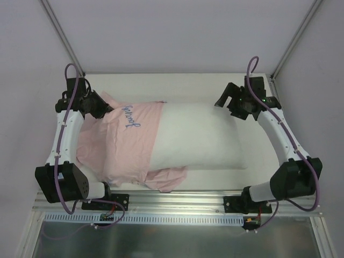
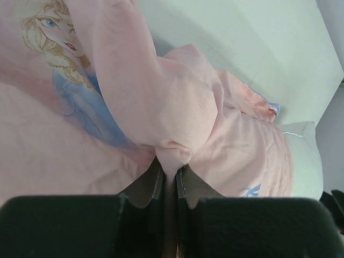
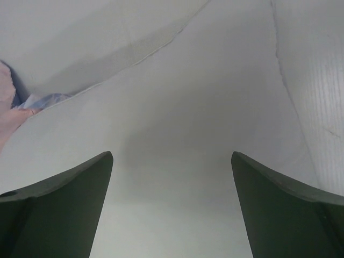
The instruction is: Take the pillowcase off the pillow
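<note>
The plain white pillow (image 1: 196, 137) lies across the table, its right half bare. The pink pillowcase (image 1: 126, 142), printed with a blue cartoon figure, covers its left half and is bunched at the left. My left gripper (image 1: 101, 106) is at the pillowcase's far left corner, shut on a fold of the pink fabric (image 2: 173, 153). My right gripper (image 1: 228, 99) is open and empty, just above the pillow's far right corner; its wrist view shows white pillow surface (image 3: 177, 123) between the wide-spread fingers (image 3: 80, 185).
The white table (image 1: 252, 161) ends at a metal rail (image 1: 177, 201) along the near edge. Grey walls and frame posts (image 1: 59, 32) stand at the back. A loose flap of pillowcase (image 1: 169, 180) hangs near the front edge.
</note>
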Motion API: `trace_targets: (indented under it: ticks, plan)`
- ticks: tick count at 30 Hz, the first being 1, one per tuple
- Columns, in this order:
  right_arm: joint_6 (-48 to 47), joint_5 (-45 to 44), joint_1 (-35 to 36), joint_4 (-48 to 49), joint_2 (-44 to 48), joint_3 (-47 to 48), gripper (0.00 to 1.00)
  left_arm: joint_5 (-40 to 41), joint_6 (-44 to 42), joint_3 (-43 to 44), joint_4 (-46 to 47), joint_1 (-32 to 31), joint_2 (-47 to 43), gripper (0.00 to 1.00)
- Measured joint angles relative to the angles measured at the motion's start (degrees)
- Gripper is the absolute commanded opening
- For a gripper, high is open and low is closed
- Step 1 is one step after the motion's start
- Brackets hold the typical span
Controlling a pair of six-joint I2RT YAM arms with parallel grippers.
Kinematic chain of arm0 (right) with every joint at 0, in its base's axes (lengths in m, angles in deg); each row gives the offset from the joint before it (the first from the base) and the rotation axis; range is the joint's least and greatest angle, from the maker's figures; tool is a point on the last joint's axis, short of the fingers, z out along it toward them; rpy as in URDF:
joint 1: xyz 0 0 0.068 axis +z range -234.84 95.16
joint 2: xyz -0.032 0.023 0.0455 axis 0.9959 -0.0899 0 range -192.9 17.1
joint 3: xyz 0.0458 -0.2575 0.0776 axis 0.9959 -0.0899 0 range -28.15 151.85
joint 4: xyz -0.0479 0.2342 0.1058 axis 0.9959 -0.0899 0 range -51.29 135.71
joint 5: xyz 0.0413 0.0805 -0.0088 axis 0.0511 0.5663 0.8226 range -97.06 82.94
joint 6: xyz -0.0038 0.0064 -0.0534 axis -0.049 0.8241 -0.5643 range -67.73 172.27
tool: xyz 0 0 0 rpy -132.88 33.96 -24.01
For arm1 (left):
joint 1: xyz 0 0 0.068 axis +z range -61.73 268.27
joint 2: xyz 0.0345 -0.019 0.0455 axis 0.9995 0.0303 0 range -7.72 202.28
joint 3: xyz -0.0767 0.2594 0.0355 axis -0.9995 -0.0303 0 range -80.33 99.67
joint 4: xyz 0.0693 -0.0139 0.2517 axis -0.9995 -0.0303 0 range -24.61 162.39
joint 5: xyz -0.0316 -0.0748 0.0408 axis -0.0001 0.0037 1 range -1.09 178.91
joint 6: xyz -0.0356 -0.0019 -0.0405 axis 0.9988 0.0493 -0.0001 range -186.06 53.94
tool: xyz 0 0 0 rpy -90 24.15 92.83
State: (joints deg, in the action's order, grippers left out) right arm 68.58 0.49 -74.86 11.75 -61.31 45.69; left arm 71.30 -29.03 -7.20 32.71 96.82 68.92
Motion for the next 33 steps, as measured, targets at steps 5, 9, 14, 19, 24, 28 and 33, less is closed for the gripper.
trace_targets:
  ticks: [5, 9, 14, 19, 24, 28, 33]
  plan:
    - [4.76, -0.92, 2.25, 0.72, -8.72, 4.31, 0.96, 1.51, -0.39, 0.00, 0.00, -4.15, 0.17, 0.00]
    - [6.12, -2.99, 4.79, 1.42, -15.32, 7.50, 0.64, 3.28, -0.61, 0.02, 0.00, -7.58, 1.16, 0.00]
    - [9.27, 0.20, 5.16, 10.12, -16.81, 2.14, 0.01, 4.81, -0.87, 0.02, 0.00, -9.40, 2.95, 0.00]
    - [11.98, 0.33, 3.98, 13.73, -8.81, -3.65, 0.01, 5.75, -1.97, 0.02, -0.04, -9.38, 3.17, 0.00]
    - [15.74, 3.50, -2.97, 13.66, 8.26, -11.58, 0.01, 3.34, -2.05, 0.02, 0.02, -7.96, 3.17, 0.00]
    - [18.40, 9.18, -9.70, 14.43, 21.70, -17.77, 0.01, -4.22, -0.07, 0.02, 0.44, -6.21, 3.15, 0.00]
    - [18.91, 12.13, -12.61, 13.55, 27.39, -22.32, 0.01, -7.89, 1.46, 0.02, -0.07, -4.76, 2.58, 0.00]
